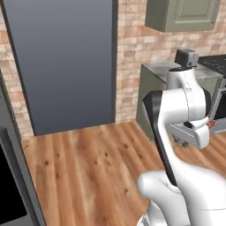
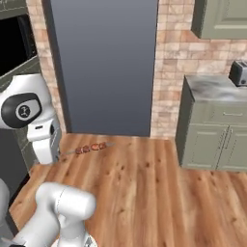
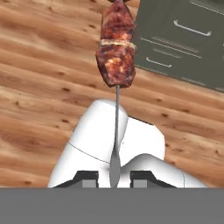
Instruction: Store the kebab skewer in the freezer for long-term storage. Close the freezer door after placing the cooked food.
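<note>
The kebab skewer (image 3: 116,48) is held by its thin metal stick between my gripper's (image 3: 114,175) two dark fingertips, with the browned meat chunks at its far end. In the right base view the kebab skewer (image 2: 91,147) sticks out level to the right of my gripper (image 2: 59,155), above the wooden floor. The gripper is shut on the stick. A grey slab with a black rectangle (image 1: 9,185) at the left edge of the left base view looks like the freezer door. The freezer's inside is out of view.
A tall flat grey panel (image 1: 66,62) stands against the brick wall ahead. To the right are a green base cabinet (image 2: 212,140) with a grey counter and a toaster (image 2: 239,72), and a wall cabinet (image 2: 222,19) above. Wooden floor (image 2: 144,193) lies open in front.
</note>
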Controlling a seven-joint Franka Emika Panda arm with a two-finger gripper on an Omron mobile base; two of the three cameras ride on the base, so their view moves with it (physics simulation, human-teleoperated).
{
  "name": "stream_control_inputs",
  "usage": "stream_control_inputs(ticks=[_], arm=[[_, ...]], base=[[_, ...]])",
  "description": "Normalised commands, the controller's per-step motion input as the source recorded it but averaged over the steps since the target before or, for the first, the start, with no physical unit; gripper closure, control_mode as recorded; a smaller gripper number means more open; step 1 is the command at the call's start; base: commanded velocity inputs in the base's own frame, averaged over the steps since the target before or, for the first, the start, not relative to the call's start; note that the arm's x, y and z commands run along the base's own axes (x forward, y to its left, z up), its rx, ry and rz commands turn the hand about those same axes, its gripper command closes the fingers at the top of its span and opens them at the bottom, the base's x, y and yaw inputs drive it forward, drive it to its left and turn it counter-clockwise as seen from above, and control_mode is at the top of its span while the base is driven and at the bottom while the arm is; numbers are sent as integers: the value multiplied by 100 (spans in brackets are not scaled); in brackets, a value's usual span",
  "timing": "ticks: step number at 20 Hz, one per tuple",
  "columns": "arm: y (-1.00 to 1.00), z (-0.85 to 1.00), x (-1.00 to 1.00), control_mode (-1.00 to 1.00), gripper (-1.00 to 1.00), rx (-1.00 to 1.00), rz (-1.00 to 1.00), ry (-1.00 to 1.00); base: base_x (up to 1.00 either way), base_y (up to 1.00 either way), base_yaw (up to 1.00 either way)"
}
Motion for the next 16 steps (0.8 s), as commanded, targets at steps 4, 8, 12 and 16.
stream_control_inputs(ticks=[4,8,12,16], arm=[[0,0,0,100,100,0,0,0],[0,0,0,100,100,0,0,0],[0,0,0,100,100,0,0,0],[0,0,0,100,100,0,0,0]], base=[[100,-15,31],[100,-29,45],[97,-31,45],[86,-27,48]])
